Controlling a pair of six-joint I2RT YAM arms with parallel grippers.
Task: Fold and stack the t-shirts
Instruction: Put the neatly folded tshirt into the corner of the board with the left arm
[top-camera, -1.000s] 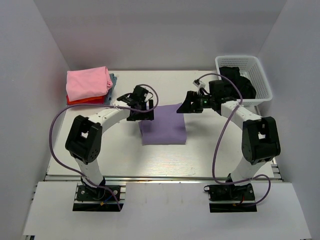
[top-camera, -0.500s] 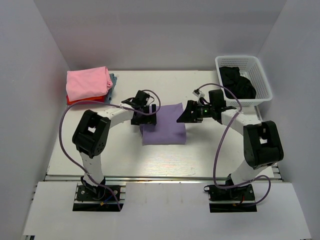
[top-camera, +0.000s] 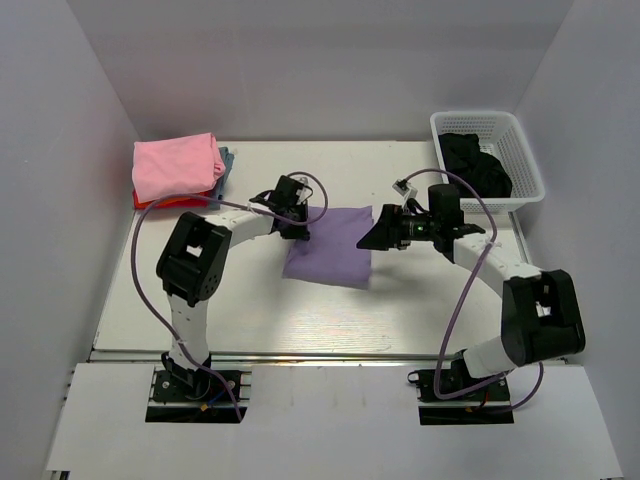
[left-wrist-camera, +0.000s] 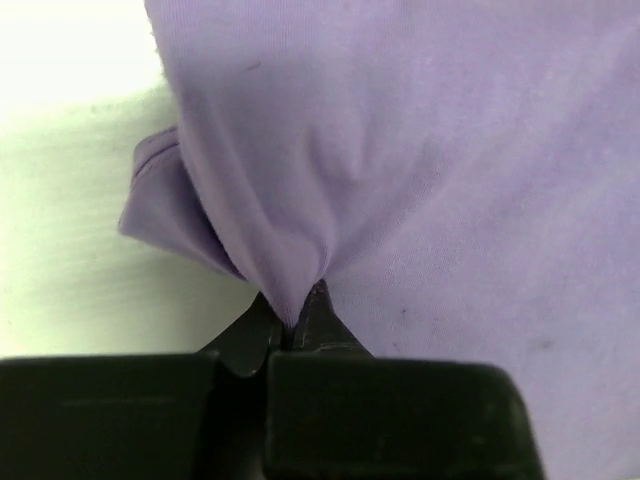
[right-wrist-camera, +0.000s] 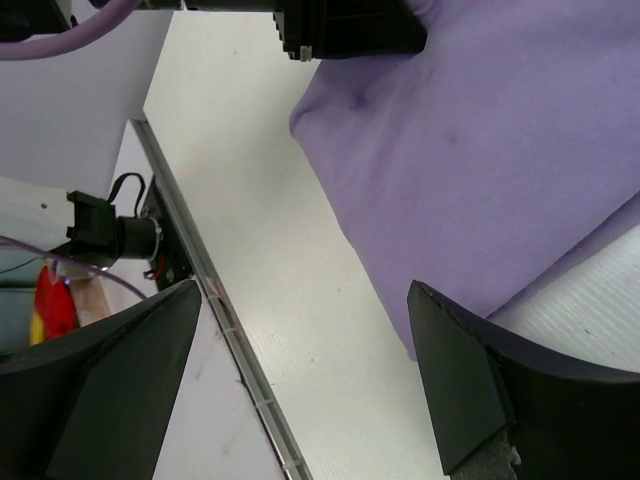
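Lavender cloth front and centre: we've got the purple t-shirt (top-camera: 328, 258) lying folded into a rough rectangle in the middle of the table (top-camera: 250, 310), right between the two arms. It's plain, matte and mostly smooth on top.

From the left wrist view, the left jaws are pressed together on a pinch of that fabric at the middle of the shirt's left edge. We can see the cloth drawn up into a small peaked ridge at the tips. Soft creases fan away from it, and a hemmed flap bulges out to one side.

On the other side, the right jaws stand wide apart at the shirt's right edge, gripping nothing. Whether they touch the cloth, we can't tell.

At the far left corner of the table is the folded stack. We see a pink t-shirt (top-camera: 176, 167) on top, a sliver of grey-blue t-shirt (top-camera: 227, 160) peeking out, and a red t-shirt (top-camera: 165, 201) at the bottom. At the far right, the white basket (top-camera: 525, 150) holds dark cloth (top-camera: 475, 165).
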